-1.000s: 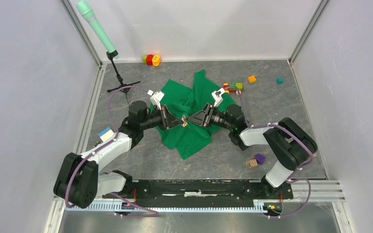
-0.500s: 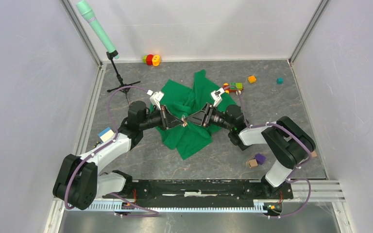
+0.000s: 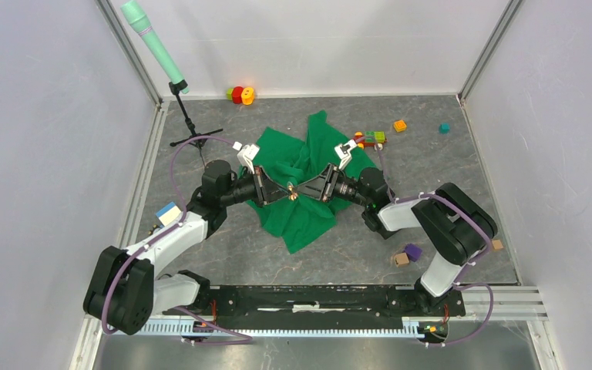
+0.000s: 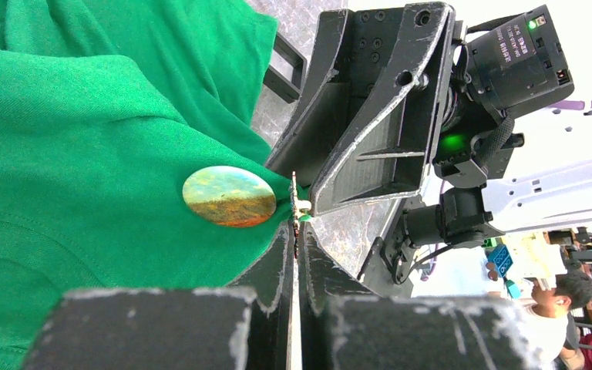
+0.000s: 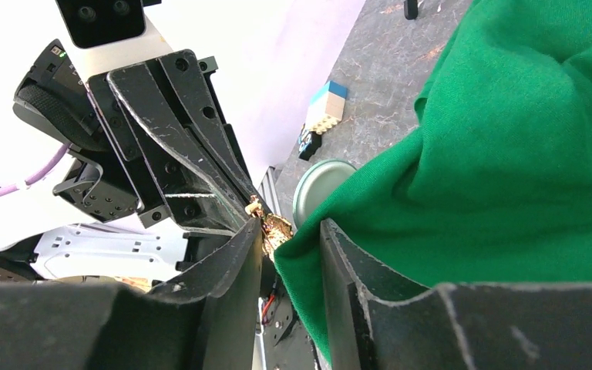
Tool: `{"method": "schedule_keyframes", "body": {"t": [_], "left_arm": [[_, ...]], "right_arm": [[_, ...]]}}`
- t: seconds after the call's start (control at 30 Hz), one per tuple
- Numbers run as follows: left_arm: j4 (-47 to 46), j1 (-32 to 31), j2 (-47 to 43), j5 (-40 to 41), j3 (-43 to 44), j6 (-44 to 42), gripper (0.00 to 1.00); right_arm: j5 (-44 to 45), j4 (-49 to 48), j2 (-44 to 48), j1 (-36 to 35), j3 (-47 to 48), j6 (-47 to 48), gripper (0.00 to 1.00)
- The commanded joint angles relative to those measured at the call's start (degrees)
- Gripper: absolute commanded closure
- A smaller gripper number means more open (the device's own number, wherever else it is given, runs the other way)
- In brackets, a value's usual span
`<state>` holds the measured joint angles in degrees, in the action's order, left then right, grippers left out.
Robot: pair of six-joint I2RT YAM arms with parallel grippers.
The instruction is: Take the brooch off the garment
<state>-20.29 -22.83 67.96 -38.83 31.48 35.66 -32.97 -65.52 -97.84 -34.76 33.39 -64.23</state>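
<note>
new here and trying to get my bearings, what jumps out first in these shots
The bright green garment crumpled in the middle of the table grabs the eye first. Over it the left hand and right hand meet tip to tip. Between them sits the brooch, a small round badge with a landscape-like picture; the left hand seems clamped on its pin, the right hand on a fold of cloth.

My grey table (image 3: pixel 447 177) carries the garment (image 3: pixel 304 220) at its middle, with a stand (image 3: pixel 195 137) and red-yellow toys (image 3: pixel 240 95) behind it. An orange brick (image 3: pixel 400 125) and teal cube (image 3: pixel 445 128) lie back right. A purple block (image 3: pixel 413 251) and tan cube (image 3: pixel 401 260) sit near right, and a blue-white block (image 3: pixel 168 213) near left.
</note>
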Motion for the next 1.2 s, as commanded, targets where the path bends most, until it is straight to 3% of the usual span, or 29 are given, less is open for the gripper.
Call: {"method": "schedule_keyframes", "body": {"t": [0.0,0.23,0.6,1.0,1.17], "left_arm": [[-4.2,0.2,-0.8,-2.5,0.3,2.0,0.98],[-4.2,0.2,-0.8,-2.6,0.4,2.1,0.98],[-4.4,0.2,0.1,-3.0,0.8,2.2,0.98],[0.8,0.2,0.6,1.7,1.4,0.6,0.98],[6.2,0.3,0.7,5.9,2.5,-0.8,0.98]], "right_arm": [[-0.9,-3.0,-1.0,-0.3,-0.3,-0.2,0.63],[-1.4,-3.0,-1.7,-0.6,0.1,-0.1,0.75],[-2.0,-2.6,-2.5,-1.2,0.9,0.3,0.74],[-0.8,-4.1,-0.3,-1.2,-0.7,0.1,0.52],[-0.5,0.1,1.3,-1.2,-1.4,4.2,0.44]]}}
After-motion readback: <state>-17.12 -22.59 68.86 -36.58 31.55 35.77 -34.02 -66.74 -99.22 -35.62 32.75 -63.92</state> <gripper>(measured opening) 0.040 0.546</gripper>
